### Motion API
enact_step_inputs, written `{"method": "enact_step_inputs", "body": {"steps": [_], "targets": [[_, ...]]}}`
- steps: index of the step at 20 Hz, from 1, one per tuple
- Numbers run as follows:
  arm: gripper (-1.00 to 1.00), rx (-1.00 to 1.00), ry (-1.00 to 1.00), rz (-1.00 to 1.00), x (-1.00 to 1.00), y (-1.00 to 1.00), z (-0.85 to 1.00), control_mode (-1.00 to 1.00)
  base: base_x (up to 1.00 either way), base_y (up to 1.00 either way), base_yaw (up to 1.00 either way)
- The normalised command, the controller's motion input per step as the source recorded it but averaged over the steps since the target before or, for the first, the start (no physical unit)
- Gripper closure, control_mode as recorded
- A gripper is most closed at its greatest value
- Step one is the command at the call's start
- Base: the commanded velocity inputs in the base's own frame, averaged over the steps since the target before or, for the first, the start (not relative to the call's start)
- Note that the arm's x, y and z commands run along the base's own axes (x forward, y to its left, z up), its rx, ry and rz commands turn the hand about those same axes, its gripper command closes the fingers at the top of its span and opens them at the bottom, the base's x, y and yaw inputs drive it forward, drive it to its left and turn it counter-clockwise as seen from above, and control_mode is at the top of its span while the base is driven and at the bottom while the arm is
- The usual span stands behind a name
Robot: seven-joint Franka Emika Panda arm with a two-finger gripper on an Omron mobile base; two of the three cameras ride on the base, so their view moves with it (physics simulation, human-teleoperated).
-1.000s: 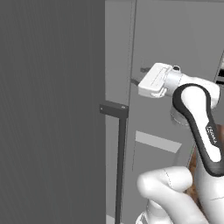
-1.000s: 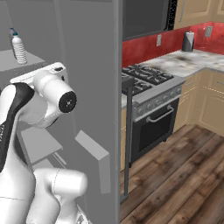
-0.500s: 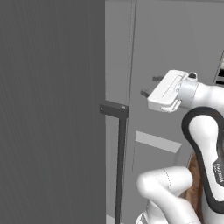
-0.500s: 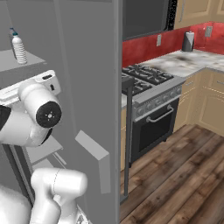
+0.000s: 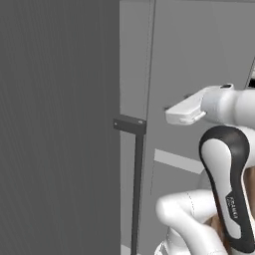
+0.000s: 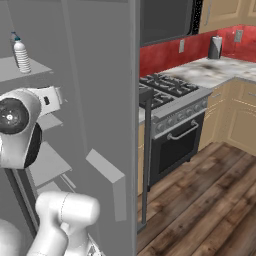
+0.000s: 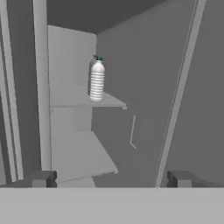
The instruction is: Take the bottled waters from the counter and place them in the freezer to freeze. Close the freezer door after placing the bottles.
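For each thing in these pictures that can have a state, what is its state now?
Freezer door: open.
Clear bottle: upright on a freezer shelf, blue cap on.
Tool: open, holding nothing, apart from the bottle.
Oven door: closed.

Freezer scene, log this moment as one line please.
gripper: open, empty | ribbed bottle: upright on freezer shelf | freezer door: open
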Motion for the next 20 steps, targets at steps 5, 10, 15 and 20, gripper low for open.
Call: {"method": "enact_step_inputs", "body": {"steps": [5, 10, 15, 20], "targets": [[-1.00, -0.15, 0.31, -0.29, -0.19, -0.20, 0.00, -1.00, 0.00, 0.00, 0.00], [-1.00, -0.15, 0.30, -0.29, -0.17, -0.26, 0.00, -1.00, 0.00, 0.00, 0.00], [-1.00, -0.18, 0.30, -0.29, -0.16, -0.45, 0.00, -1.00, 0.00, 0.00, 0.00], [-1.00, -0.11, 0.22, -0.27, -0.22, -0.49, -0.29, -1.00, 0.00, 0.00, 0.00]]}}
